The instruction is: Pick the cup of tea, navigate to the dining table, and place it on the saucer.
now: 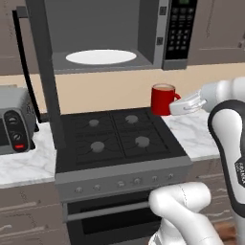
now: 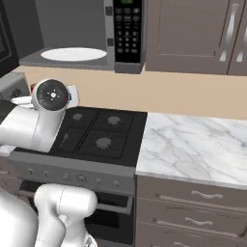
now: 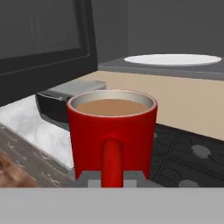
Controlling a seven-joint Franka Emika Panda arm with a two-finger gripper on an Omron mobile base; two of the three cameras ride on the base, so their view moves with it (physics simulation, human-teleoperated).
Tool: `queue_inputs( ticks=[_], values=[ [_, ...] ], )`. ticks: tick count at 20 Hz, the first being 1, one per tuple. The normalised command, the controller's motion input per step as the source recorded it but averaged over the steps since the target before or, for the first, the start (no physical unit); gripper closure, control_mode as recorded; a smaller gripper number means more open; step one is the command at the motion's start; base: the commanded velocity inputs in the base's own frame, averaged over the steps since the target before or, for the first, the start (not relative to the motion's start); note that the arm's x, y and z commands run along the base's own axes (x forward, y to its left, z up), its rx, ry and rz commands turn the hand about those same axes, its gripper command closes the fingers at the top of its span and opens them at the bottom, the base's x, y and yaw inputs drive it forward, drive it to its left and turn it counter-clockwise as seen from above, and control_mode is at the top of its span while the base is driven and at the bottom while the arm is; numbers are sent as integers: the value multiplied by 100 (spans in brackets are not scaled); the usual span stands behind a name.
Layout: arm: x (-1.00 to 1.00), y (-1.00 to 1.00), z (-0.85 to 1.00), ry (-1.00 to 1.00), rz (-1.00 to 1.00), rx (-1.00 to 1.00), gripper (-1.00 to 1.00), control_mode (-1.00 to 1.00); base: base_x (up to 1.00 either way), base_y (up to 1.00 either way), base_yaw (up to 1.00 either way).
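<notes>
Left base view showed the cup of tea (image 1: 163, 99), red with light brown liquid, raised above the far right corner of the stove (image 1: 117, 139), its handle turned right toward the gripper (image 1: 176, 108). White hand reached in from the right at cup height, its tip at the handle; whether the cup's base touched the stove could not be told from here. Hand view had the cup of tea (image 3: 112, 131) close and upright, handle facing the camera and running down between the two dark fingertips (image 3: 89, 178); jaws looked clamped on the handle, one tip on each side. Open microwave (image 1: 107, 33) hung above the stove, a white round plate (image 1: 100, 57) lying inside it, door swung out to the left. Toaster oven (image 1: 15, 125) sat on the marble counter (image 1: 24, 162) left of the stove. Right base view showed more marble counter (image 2: 193, 144) to the right of the stove, with drawers under it; a sliver of red showed behind the arm's round joint near the stove's far left edge.
</notes>
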Motion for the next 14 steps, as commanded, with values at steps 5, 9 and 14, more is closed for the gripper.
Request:
queue_inputs(
  ticks=[5,9,14],
  values=[
    [0,0,0,0,0,0,100,100,-84,-3,-1],
    [0,0,0,0,0,0,100,100,-61,-3,20],
    [0,0,0,0,0,0,100,100,-45,17,72]
  ],
)
